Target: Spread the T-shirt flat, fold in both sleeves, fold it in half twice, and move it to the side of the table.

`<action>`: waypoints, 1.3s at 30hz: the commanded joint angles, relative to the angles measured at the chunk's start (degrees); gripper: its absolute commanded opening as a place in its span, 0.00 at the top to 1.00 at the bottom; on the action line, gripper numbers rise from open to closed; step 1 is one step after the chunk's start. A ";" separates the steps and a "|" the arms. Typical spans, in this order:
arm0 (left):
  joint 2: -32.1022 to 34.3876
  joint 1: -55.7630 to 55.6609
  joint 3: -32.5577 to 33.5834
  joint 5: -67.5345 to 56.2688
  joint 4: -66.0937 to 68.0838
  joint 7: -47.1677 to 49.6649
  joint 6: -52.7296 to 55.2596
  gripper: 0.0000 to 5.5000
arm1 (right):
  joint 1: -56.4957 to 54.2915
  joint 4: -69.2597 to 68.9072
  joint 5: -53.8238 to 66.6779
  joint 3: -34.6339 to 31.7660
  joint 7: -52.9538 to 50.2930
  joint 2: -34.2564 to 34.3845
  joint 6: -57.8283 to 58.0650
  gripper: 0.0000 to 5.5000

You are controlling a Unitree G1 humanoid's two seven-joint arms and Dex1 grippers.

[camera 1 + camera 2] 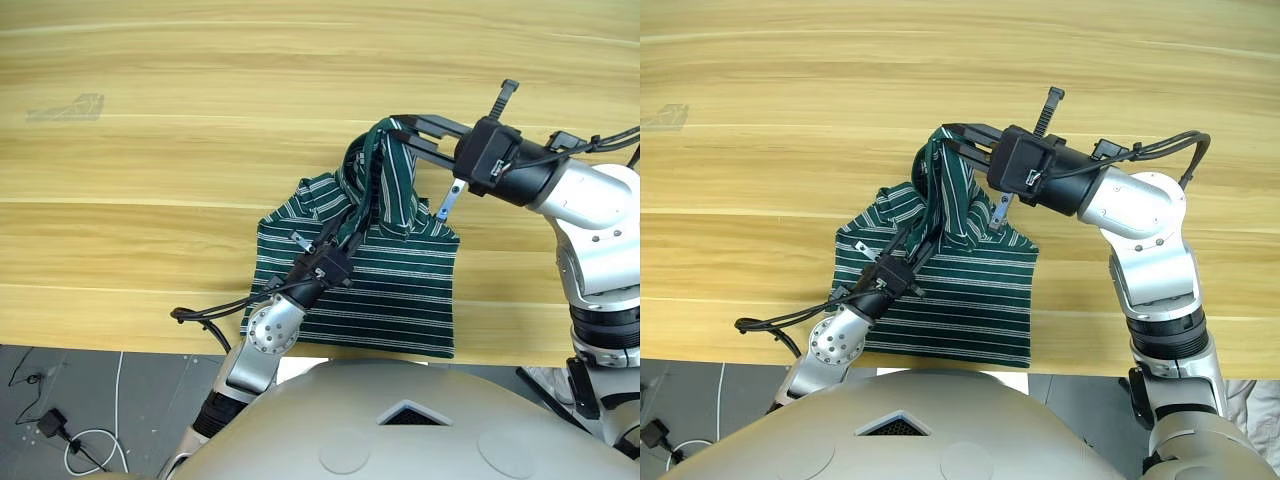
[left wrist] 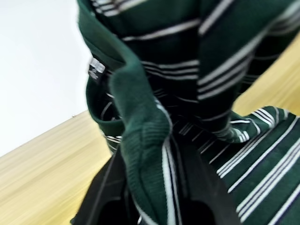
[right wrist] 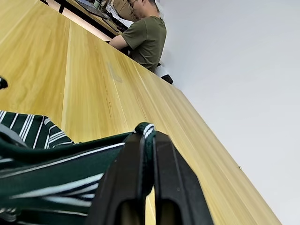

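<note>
Two claws share one T-shirt [image 1: 390,290], which lies bunched near the front edge of the desk [image 1: 150,200], its lower body flat and its top drawn up into a peak. On the left, the left claw [image 1: 350,222] pinches a dark edge band running up toward that peak. On the right, the right claw [image 1: 395,130], higher and farther back, nips the peak's rim. Spreading likely means drawing these grips apart sideways; the twisted fold between them may resist.
</note>
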 commanded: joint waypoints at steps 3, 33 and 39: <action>0.21 -0.54 1.52 0.14 0.31 0.64 -0.60 0.99 | 0.69 5.02 -1.64 -0.59 -0.17 -0.81 -2.41 1.00; 16.35 -9.16 21.08 12.01 -4.21 -0.68 -1.32 1.00 | 17.99 10.11 1.89 1.51 1.77 1.63 -6.74 0.74; 15.91 -8.49 21.65 11.38 -4.95 -0.78 -1.34 1.00 | 19.96 10.75 1.71 1.70 -2.09 4.22 -4.69 0.67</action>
